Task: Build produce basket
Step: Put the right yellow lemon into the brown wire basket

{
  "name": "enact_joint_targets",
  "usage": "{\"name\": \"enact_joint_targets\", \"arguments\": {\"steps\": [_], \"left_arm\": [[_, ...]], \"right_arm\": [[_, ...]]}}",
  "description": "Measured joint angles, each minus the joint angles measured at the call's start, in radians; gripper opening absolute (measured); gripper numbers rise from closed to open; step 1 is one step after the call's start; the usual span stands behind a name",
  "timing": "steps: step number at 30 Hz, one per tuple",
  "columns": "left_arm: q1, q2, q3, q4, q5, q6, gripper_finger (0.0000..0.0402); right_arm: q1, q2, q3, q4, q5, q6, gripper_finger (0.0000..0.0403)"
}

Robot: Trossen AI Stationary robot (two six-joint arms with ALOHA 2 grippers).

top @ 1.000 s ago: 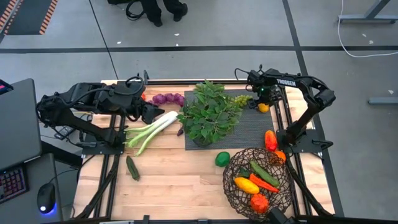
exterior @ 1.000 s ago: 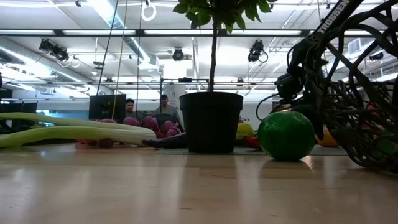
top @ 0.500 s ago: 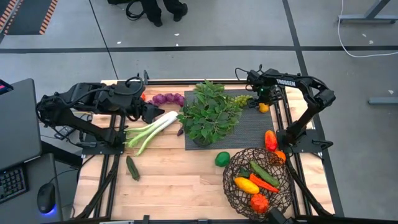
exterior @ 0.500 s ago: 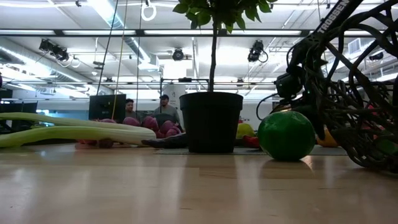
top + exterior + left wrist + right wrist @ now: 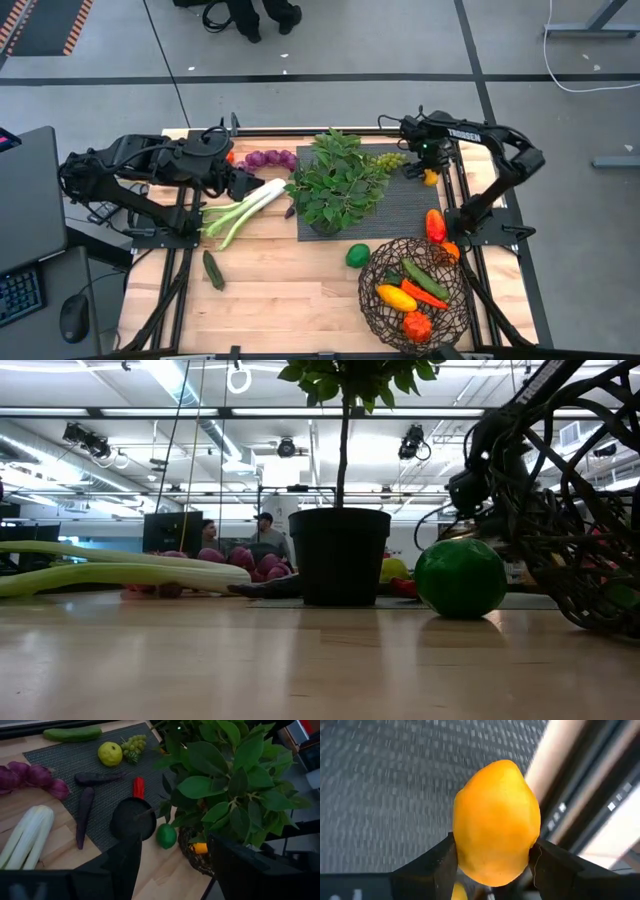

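Right gripper is clamping the yellow-orange pepper and shifting it rightward off the mat, upper right; basket is waiting lower right; left gripper is idling wide

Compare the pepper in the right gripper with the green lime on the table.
The pepper is yellow-orange; the lime is green. The pepper is gripped by the right gripper above the black mat; the lime rests free on bare wood beside the basket. Both are small rounded fruits outside the basket.
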Motion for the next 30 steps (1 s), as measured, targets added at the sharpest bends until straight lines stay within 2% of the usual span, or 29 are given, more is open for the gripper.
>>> {"name": "enact_joint_targets", "arguments": {"steps": [3, 6, 15, 21, 30], "left_arm": [[0.002, 0.0, 0.0, 0.0, -0.002, 0.009, 0.0231], [0.01, 0.0, 0.0, 0.0, -0.03, 0.051, 0.0231], [0.037, 0.0, 0.0, 0.012, -0.047, 0.156, 0.0231], [0.037, 0.0, 0.0, 0.042, -0.046, 0.217, 0.0231], [0.019, 0.0, 0.0, 0.043, -0.04, 0.222, 0.0231]], "right_arm": [[0.033, -0.094, 0.013, -0.064, -0.027, 0.04, 0.0221], [0.092, -0.198, 0.035, -0.096, -0.122, 0.131, 0.0217], [0.371, -0.428, 0.114, -0.163, -0.341, 0.481, 0.0219], [0.634, -0.466, 0.162, -0.161, -0.469, 0.726, 0.0219], [1.039, -0.425, 0.167, -0.032, -0.515, 1.147, 0.0219]]}}
